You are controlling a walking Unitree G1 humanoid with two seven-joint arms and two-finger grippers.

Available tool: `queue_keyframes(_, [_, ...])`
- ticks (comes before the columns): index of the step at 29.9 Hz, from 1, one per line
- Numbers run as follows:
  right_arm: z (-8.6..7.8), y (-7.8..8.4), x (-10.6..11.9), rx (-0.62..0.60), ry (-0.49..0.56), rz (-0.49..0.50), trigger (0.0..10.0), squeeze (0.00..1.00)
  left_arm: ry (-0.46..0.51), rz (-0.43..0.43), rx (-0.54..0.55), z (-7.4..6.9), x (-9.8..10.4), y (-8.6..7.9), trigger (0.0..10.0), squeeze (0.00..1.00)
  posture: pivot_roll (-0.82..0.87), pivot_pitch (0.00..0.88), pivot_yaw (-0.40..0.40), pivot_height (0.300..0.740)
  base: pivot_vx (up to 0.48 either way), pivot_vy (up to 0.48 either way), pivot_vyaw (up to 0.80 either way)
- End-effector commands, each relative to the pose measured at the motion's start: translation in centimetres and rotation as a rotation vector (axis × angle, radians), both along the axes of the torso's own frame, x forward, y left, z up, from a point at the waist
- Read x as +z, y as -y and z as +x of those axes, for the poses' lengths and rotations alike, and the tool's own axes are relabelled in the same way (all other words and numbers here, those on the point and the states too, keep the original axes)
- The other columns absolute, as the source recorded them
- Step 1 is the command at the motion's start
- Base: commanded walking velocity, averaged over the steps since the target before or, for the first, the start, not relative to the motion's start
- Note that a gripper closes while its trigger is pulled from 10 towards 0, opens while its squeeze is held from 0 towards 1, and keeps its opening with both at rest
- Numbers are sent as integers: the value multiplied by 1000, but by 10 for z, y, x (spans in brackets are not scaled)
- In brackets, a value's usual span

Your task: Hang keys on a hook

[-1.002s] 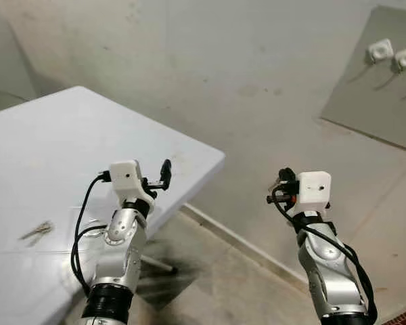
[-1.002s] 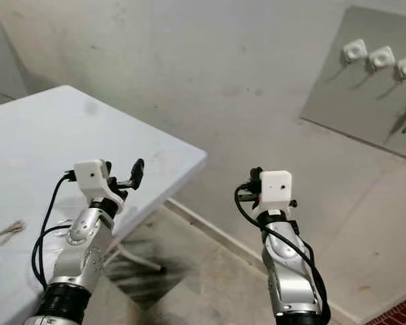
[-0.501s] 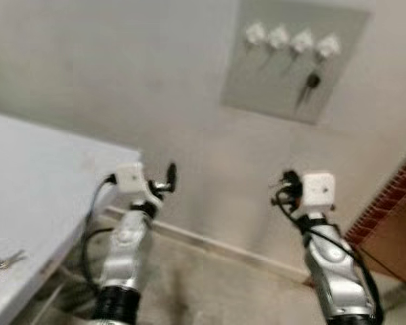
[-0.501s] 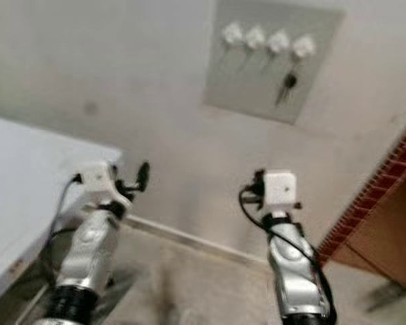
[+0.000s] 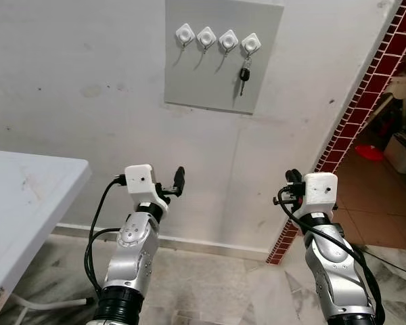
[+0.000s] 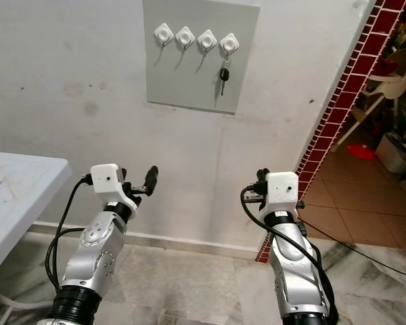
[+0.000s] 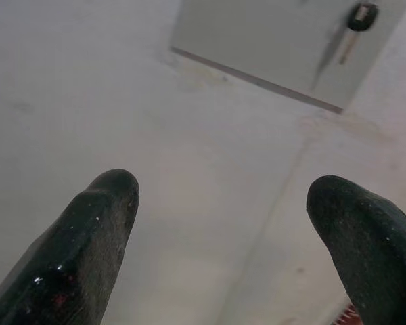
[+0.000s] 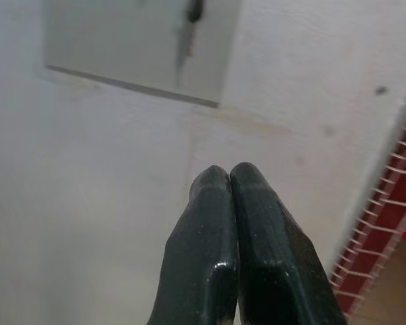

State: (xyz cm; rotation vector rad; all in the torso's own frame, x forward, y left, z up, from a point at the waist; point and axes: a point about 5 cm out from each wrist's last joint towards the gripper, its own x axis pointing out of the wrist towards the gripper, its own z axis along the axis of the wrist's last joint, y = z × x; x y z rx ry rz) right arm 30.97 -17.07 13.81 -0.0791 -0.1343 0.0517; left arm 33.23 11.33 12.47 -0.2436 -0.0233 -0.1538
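Observation:
A grey board [image 5: 216, 74] on the wall carries a row of several white hooks [image 5: 206, 35]. A black-headed key [image 5: 243, 72] hangs from the rightmost hook [image 5: 250, 44]. Both arms are raised in front of the wall, well below the board. My left gripper [image 5: 173, 184] is open and holds nothing; the left wrist view shows its fingers [image 7: 95, 223] wide apart, with the key [image 7: 358, 19] far beyond them. My right gripper [image 5: 288, 187] is shut with nothing in it; its fingertips [image 8: 220, 183] press together, and the key [image 8: 191, 15] is a blur above them.
The corner of a white table [image 5: 27, 196] juts in at the left. A wall edge of red tiles [image 5: 355, 108] at the right frames a doorway to a tiled room holding a red object [image 5: 371, 152]. Marble floor [image 5: 216, 291] lies below the arms.
The camera has swung right: the table slid off to the left, its loose keys left the picture, and the hook board moved to the top centre. Both arms keep their pose.

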Motion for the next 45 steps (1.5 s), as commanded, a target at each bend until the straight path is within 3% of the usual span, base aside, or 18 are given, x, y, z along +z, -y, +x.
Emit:
queue_keyframes(1, [-6, -2, 13, 44, 77, 24, 10000, 0, 15, 29, -40, -6, 3, 5, 10000, 0, 1, 2, -43, 740, 0, 0, 0])
queue_keyframes(12, [-24, 6, 9, 55, 74, 20, 10000, 0, 56, 108, -105, -19, 10, -3, 10000, 0, -1, 29, -37, 740, 0, 0, 0])
queue_keyframes(23, [-22, 12, 18, 54, 97, -4, 10000, 0, 105, 124, -139, -13, 28, -9, 10000, 0, -5, 32, -25, 740, 163, 0, 0])
queue_keyframes(45, [-23, 8, 16, 70, 94, 7, 10000, 0, 108, 128, -147, -14, 29, -5, 10000, 0, -3, 17, -29, 740, 331, 0, 0])
